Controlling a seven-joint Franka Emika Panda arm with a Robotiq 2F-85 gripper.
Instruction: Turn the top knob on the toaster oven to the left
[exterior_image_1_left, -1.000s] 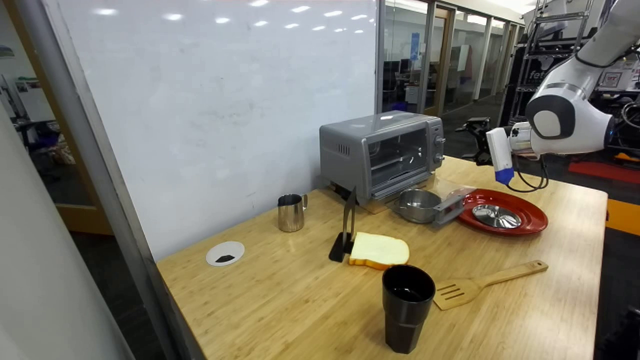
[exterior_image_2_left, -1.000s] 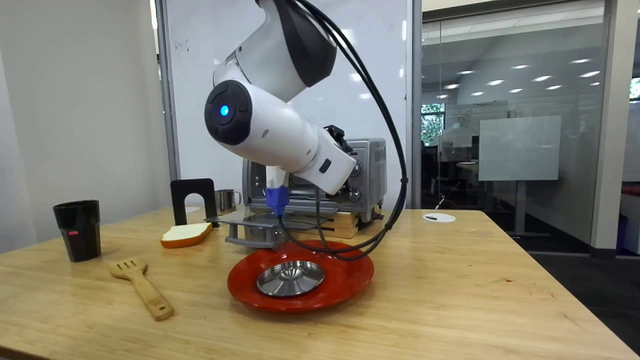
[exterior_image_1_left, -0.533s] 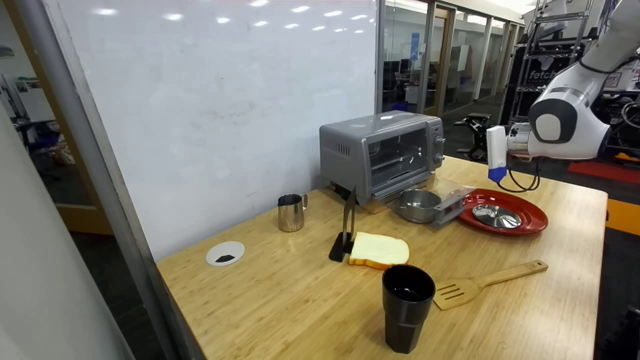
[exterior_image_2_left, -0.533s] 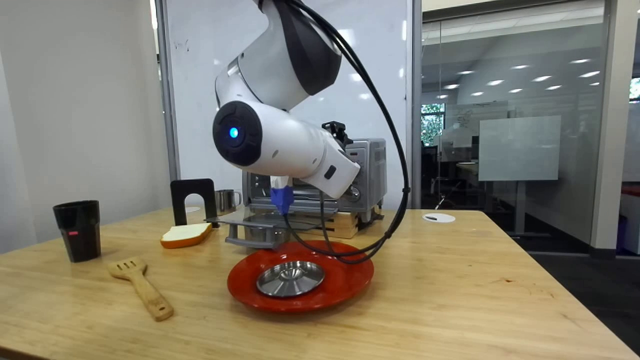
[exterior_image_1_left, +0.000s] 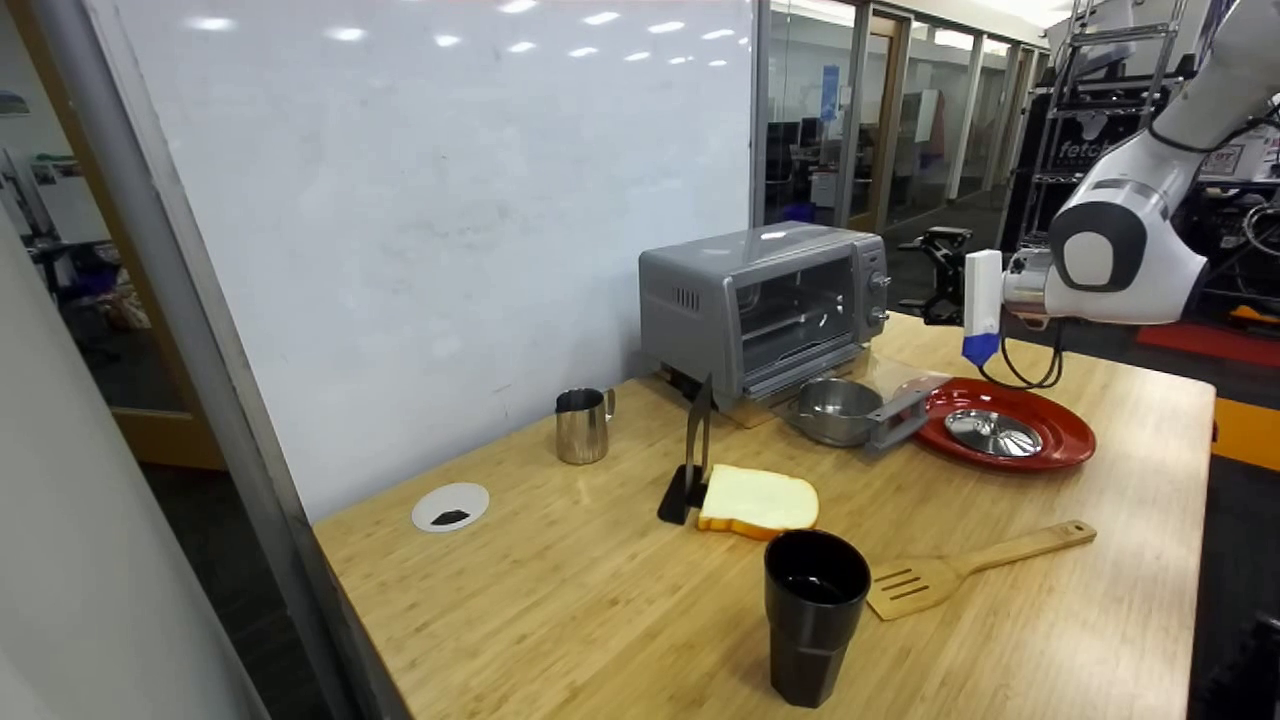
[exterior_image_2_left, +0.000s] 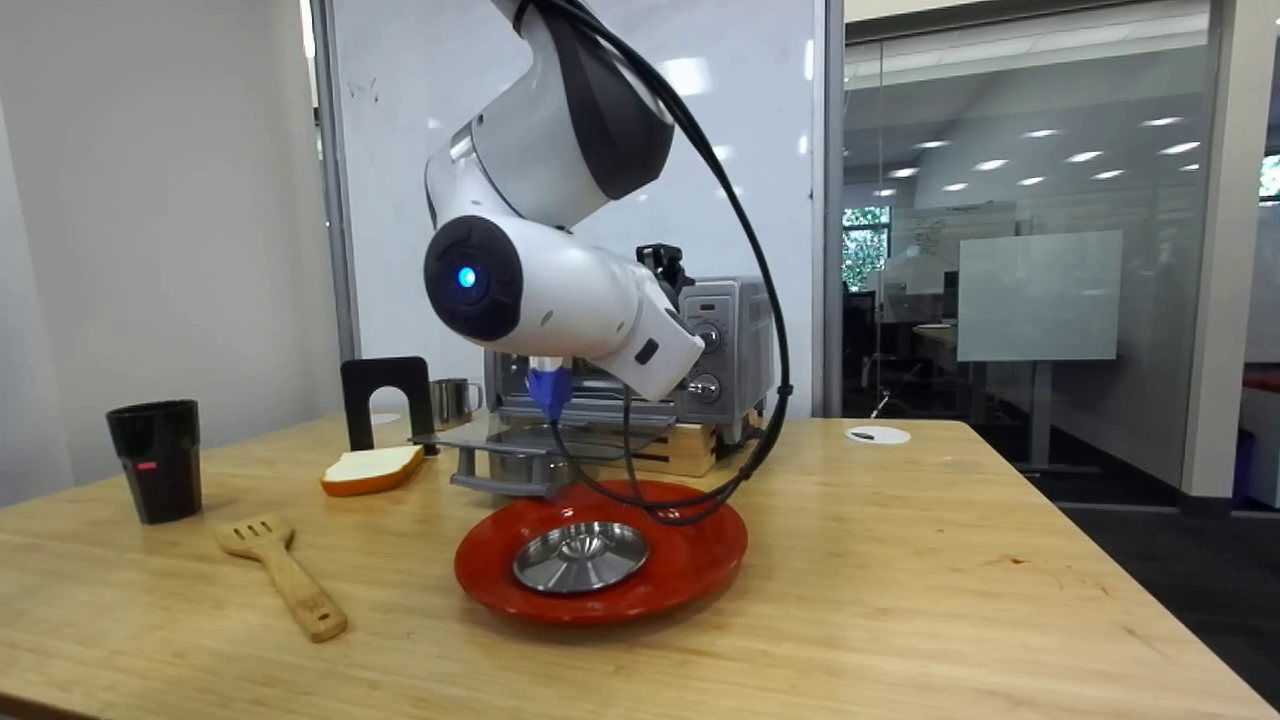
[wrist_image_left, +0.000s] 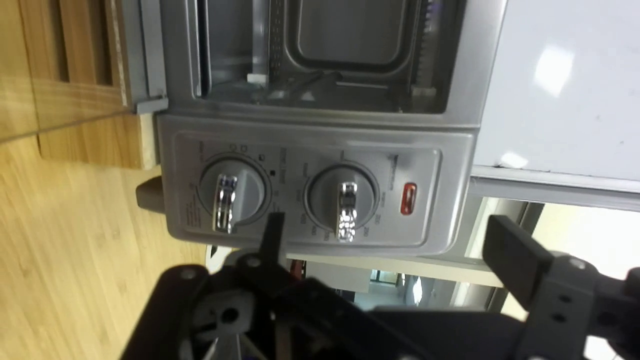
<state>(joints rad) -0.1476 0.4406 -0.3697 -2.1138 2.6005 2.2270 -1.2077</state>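
The silver-grey toaster oven (exterior_image_1_left: 700, 300) stands against the whiteboard, also in an exterior view (exterior_image_2_left: 748, 350) and the wrist view (wrist_image_left: 320, 121). Its top knob (wrist_image_left: 345, 200), beside a red light, shows in the wrist view with its chrome grip; it is also in both exterior views (exterior_image_1_left: 880, 281) (exterior_image_2_left: 708, 337). The lower knob (wrist_image_left: 232, 192) sits beside it in the sideways wrist picture. My gripper (wrist_image_left: 387, 240) is open and empty, its fingers wide apart, facing the knob panel and apart from it. It shows in both exterior views (exterior_image_1_left: 912, 275) (exterior_image_2_left: 662, 262), partly hidden behind the wrist in one.
A steel pan (exterior_image_1_left: 838, 410) stands before the oven. A red plate (exterior_image_1_left: 1065, 440) with a metal lid (exterior_image_1_left: 993, 432) lies below the arm. A steel cup (exterior_image_1_left: 582, 428), bread slice (exterior_image_1_left: 760, 500), black cup (exterior_image_1_left: 815, 620) and wooden spatula (exterior_image_1_left: 985, 562) are farther off.
My gripper has rolled from tilted to nearly level and moved a little toward the oven's knob side. It stays open. The knobs and the tabletop objects look unmoved.
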